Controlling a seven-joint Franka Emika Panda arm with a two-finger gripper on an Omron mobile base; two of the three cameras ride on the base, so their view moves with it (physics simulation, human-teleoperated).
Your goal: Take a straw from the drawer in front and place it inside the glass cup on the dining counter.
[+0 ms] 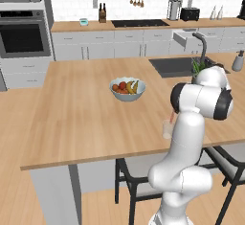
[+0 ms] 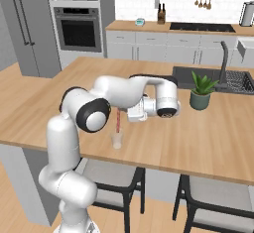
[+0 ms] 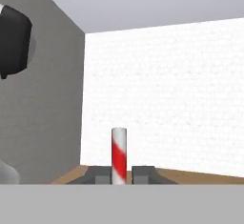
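We've got the gripper (image 3: 119,174) clamped on the red-and-white straw (image 3: 118,154), upright above the glass cup (image 2: 117,140) near the dining counter's (image 2: 208,138) front edge.

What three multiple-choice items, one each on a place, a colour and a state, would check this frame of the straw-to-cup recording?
1. Where does the glass cup stand?
A. on the dining counter, near its front edge
B. inside the sink
C. on the wall counter by the hob

2. What colours is the straw?
A. plain blue
B. red and white stripes
C. green

3. What state is the gripper in?
A. wide open, holding nothing
B. shut on a spoon
C. shut on the straw, held upright over the cup

Answers: 1 A, the right base view shows the cup on the wood top close to the stools' side. 2 B, the hand view shows the stripes. 3 C, the fingers press the straw from both sides.
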